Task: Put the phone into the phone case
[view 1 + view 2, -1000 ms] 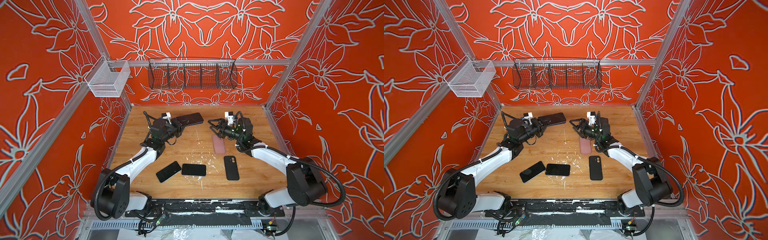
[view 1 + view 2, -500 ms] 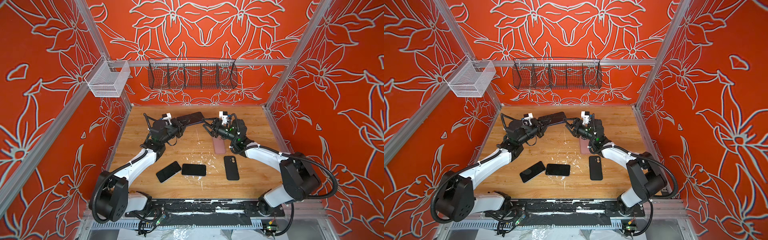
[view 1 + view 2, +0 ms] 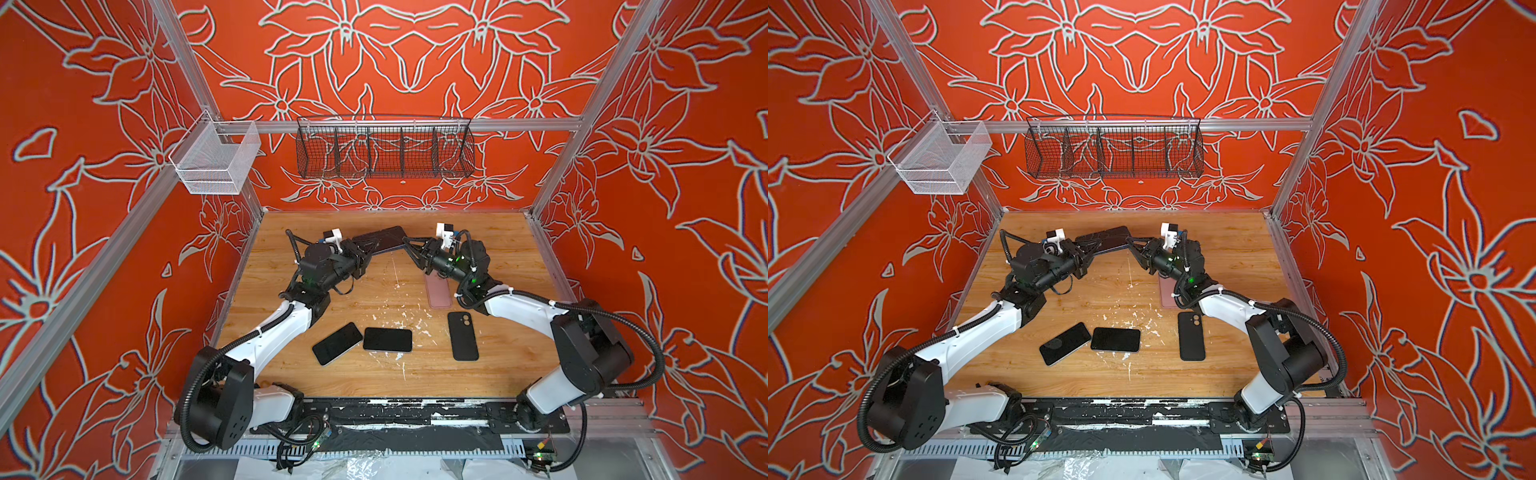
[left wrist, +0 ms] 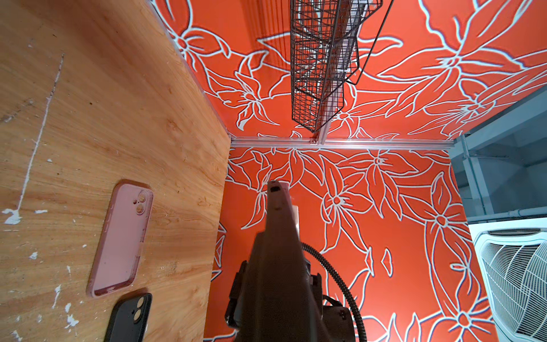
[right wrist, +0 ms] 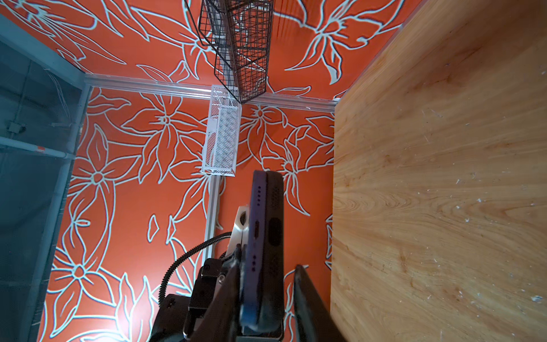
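Observation:
A black phone case with a purple phone against it hangs in the air over the back middle of the table, between the two grippers. My left gripper is shut on one end of it. In the left wrist view the case shows edge-on and hides the fingers. My right gripper straddles the other end. There the phone lies beside the case. One finger touches the phone's side; the other finger stands a small gap off the case.
On the wooden table lie a pink case, a black case and two dark phones. A black wire basket hangs on the back rail and a white mesh basket on the left rail.
My right gripper has moved left to the free end of the phone and case, and its jaws have narrowed around it. The left gripper has kept its hold.

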Motion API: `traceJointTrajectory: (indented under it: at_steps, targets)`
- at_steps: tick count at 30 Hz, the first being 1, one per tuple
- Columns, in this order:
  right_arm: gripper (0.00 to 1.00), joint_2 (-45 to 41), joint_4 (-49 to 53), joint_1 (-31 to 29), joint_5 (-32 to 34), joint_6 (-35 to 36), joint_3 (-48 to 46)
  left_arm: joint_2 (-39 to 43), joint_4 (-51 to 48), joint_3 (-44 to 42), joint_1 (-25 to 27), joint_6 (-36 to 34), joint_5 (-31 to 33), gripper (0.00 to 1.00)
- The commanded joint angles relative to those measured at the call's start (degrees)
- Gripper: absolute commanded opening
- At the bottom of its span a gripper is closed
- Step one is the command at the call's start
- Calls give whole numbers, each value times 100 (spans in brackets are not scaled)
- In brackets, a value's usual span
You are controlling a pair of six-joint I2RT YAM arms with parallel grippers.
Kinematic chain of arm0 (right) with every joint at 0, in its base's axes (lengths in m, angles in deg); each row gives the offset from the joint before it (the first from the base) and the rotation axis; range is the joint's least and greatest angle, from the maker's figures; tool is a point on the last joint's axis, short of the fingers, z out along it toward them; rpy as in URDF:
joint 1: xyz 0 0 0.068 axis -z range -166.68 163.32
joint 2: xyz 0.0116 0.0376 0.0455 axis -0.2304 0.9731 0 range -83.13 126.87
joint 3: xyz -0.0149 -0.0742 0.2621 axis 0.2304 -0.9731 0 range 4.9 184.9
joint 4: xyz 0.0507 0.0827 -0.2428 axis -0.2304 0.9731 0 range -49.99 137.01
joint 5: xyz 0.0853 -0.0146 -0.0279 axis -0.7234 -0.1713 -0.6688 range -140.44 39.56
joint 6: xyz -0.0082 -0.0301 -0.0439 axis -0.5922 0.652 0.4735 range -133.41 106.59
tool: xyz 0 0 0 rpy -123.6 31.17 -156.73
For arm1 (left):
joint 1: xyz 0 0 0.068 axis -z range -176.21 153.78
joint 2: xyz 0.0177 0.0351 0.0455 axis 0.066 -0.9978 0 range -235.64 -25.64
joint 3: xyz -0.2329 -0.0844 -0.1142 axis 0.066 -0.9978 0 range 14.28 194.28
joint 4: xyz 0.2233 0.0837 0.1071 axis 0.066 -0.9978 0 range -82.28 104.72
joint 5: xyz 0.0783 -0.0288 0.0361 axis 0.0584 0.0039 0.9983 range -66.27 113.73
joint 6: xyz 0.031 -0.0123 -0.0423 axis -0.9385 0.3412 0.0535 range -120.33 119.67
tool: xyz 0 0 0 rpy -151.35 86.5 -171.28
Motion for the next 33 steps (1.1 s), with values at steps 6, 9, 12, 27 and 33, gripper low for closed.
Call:
traceJointTrajectory:
  at_steps: [6, 9, 12, 27, 33]
  targets:
    - [19, 133, -206, -51, 158, -253, 48, 230, 470, 71, 63, -51, -50, 0]
    - [17, 182, -203, -49, 145, -246, 52, 251, 443, 90, 63, -82, -50, 0]
    - [13, 234, -159, -50, 133, -183, -11, 269, 442, 114, 63, -134, -60, 0]
    - [0, 537, -45, -77, -520, 339, -362, 290, 460, 260, 63, -660, -143, 20]
    - [0, 656, -202, -203, -747, 346, -286, 192, 882, 260, 63, -763, -45, 40]
